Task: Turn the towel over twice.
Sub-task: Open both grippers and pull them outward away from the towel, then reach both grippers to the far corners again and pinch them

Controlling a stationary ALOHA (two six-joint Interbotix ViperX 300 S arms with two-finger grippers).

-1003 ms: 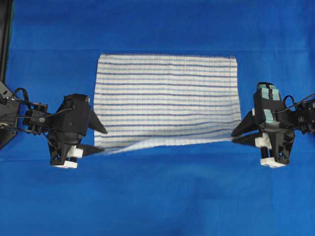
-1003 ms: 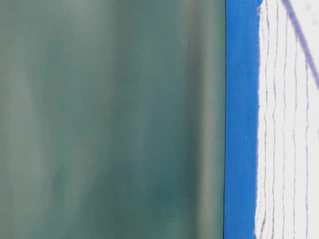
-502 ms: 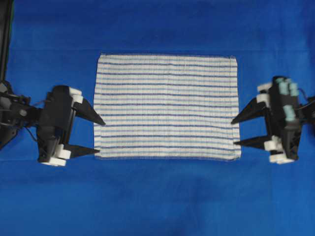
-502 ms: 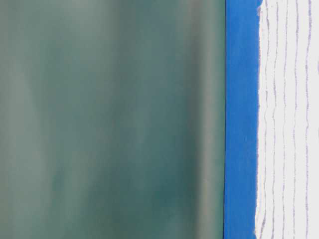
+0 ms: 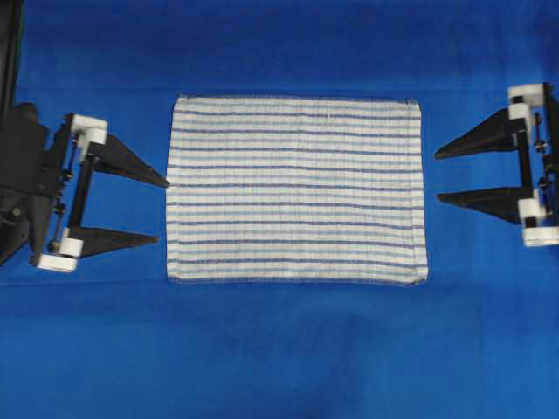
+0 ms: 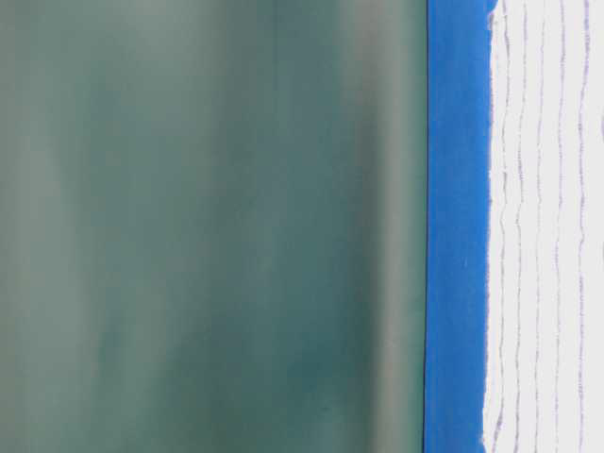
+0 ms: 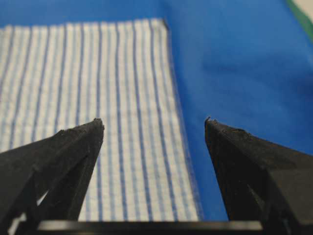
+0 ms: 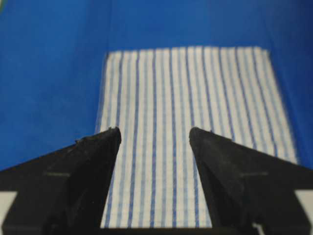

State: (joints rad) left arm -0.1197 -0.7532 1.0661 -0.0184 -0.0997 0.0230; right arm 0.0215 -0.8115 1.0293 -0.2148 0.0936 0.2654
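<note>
Blue cloth [image 5: 279, 349] covered the whole tabletop, smooth apart from a few soft creases, and its nearest stretch lay bare. Farther in, at the middle of the surface, lay the rectangular white towel with thin dark-blue and light-blue stripes and a faint grid weave [image 5: 295, 189], spread flat with its long edges running left to right and its stripes parallel to them. All four edges rested on the blue cloth, and no corner was lifted or folded.

On the left, the black left gripper with white fingertip mounts [image 5: 162, 209] stood beside the towel's left edge, its two pointed fingers spread wide and aimed at the cloth. One tip came just up to the edge near the towel's middle; the other sat slightly short of it, closer to the near corner. Nothing was between its jaws. From its wrist camera, the gripper [image 7: 154, 122] framed the towel's [image 7: 88, 98] far-side corner region and bare blue cloth [image 7: 234, 63].

On the right, the black right gripper [image 5: 437, 175] was likewise spread wide and empty, its tips clear of the towel's right edge with a strip of blue between them.

At the far edge of the table, the blue covering [image 6: 458, 226] ended against a dull grey-green backdrop [image 6: 208, 226].
</note>
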